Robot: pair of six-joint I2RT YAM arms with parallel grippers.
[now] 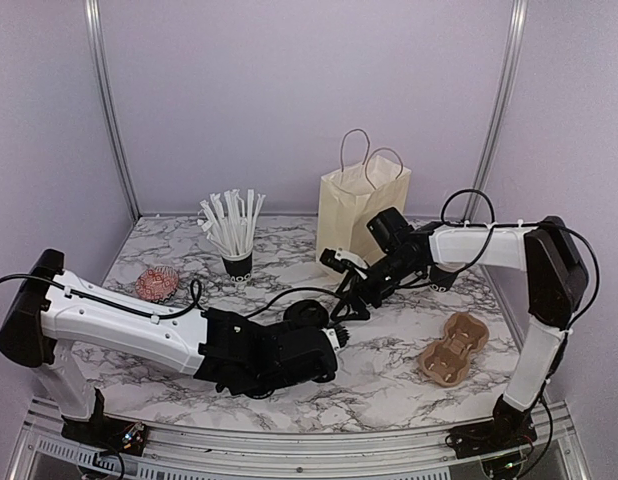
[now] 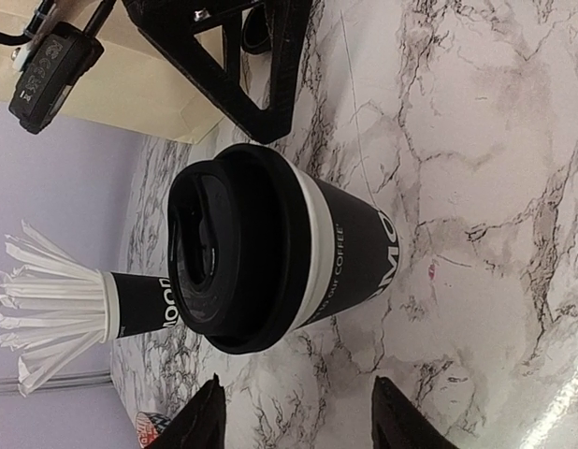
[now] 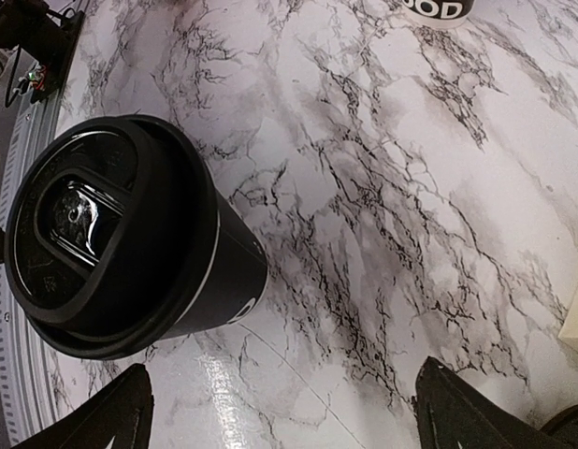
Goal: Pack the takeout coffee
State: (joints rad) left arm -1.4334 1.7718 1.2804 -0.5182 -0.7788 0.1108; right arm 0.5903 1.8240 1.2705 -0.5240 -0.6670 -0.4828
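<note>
Small takeout coffee (image 2: 270,262) stands upright on marble surface (image 2: 476,140), black lid on, near middle, between two claws. Close by, left claw (image 2: 298,421) partly open, holds nothing; cup just past its tips. Other side, right claw (image 3: 289,416) wide open, holds nothing, cup near it. Farther back, cup with straws (image 1: 236,262). Right of that, paper bag (image 1: 359,215) upright. Off right, brown cup tray (image 1: 454,348) lies flat.
</note>
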